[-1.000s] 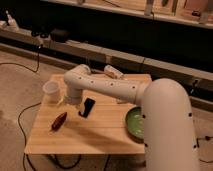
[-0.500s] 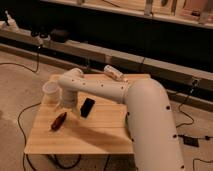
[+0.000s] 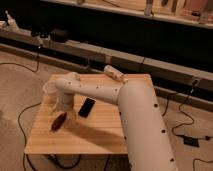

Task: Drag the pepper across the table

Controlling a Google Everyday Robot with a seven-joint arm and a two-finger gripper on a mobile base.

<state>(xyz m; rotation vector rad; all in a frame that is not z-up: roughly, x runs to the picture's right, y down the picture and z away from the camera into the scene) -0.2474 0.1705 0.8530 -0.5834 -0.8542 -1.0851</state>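
- The pepper point(image 3: 58, 122) lay on the left part of the table point(image 3: 102, 139), slanted, with its lower end toward the front-left corner.
- The gripper point(image 3: 64, 110) hung pointing down right at the pepper's upper end; it was spread, not pinching the pepper.
- The white arm point(image 3: 95, 92) reached in from the lower right across the tabletop.
- A black phone point(image 3: 86, 107) lay flat just to the right of the gripper.
- A pale cup point(image 3: 50, 89) stood behind the gripper near the left edge.
- A white object point(image 3: 114, 73) lay at the far edge.
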